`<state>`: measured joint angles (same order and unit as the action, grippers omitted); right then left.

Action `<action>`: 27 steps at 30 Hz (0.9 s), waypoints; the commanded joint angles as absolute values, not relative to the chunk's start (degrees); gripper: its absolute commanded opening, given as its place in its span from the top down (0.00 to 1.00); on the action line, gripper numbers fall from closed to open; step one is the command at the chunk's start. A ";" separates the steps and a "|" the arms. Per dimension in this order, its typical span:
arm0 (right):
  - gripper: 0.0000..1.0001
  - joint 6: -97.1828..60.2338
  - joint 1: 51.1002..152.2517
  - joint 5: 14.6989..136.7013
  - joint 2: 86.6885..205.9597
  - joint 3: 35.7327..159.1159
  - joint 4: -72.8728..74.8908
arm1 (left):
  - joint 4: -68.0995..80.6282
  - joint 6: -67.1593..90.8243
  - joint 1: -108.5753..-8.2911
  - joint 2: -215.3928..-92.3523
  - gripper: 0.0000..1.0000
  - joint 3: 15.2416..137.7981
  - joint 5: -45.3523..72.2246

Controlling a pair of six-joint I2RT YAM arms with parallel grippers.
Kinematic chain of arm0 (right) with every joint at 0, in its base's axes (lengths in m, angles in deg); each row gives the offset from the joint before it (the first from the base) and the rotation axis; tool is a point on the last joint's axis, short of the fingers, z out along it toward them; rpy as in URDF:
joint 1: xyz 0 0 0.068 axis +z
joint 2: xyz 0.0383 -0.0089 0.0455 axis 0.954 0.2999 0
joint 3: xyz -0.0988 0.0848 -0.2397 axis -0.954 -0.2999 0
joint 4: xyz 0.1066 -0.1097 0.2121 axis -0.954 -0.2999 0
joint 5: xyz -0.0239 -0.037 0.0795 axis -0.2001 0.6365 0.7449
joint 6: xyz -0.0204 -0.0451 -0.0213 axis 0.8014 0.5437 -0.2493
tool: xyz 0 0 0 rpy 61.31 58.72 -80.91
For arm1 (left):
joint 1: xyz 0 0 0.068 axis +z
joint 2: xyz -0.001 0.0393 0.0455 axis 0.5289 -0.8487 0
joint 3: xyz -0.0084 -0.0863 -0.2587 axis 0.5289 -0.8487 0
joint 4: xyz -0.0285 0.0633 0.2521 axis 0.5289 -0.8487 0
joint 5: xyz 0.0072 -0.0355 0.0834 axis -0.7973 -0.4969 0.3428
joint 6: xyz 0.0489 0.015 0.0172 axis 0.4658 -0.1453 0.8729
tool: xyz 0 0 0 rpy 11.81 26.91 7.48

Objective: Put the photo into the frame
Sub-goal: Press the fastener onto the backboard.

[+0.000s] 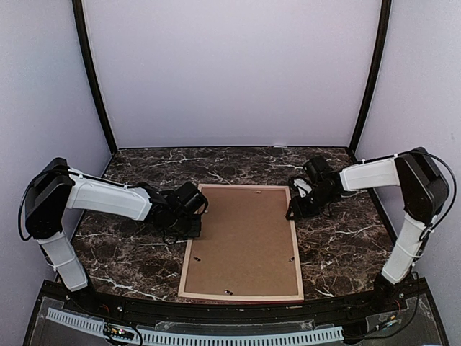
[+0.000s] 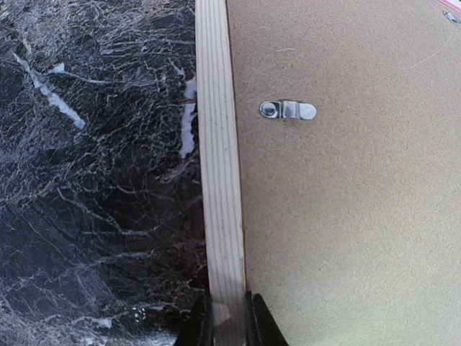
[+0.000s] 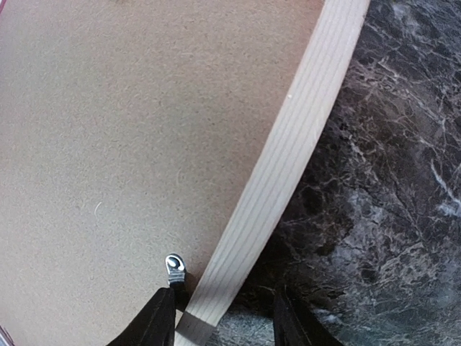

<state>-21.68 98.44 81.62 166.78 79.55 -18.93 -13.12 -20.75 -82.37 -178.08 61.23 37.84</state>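
Observation:
The frame [image 1: 189, 254] lies face down in the middle of the table, its pale wooden moulding around a brown hardboard backing [image 1: 245, 238]. The photo is hidden. My left gripper [image 1: 199, 216] is shut on the frame's left moulding [image 2: 220, 166], one finger on each side of the strip, as the left gripper [image 2: 228, 322] shows in its wrist view. My right gripper [image 1: 292, 212] is at the frame's right edge. In the right wrist view the right gripper [image 3: 225, 322] is open and straddles the moulding [image 3: 288, 158] without touching it. Its left finger [image 3: 155, 326] sits at a small metal clip [image 3: 174, 267].
Another metal clip [image 2: 288, 109] lies flat on the backing near the left moulding. Dark marble tabletop [image 1: 338, 245] surrounds the frame. Pale walls and black posts [image 1: 92, 79] enclose the back and sides.

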 commanded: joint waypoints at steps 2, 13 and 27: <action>0.55 -22.27 98.99 80.63 169.92 81.01 -20.86 | -14.01 -20.63 -83.17 -177.65 0.99 61.00 37.35; 0.67 -22.21 99.29 80.06 172.14 82.04 -20.33 | -14.12 -20.44 -83.17 -177.89 0.99 61.04 37.03; 0.51 -21.66 99.07 85.96 171.97 84.80 -20.39 | -14.40 -20.64 -83.19 -177.43 0.99 60.94 37.43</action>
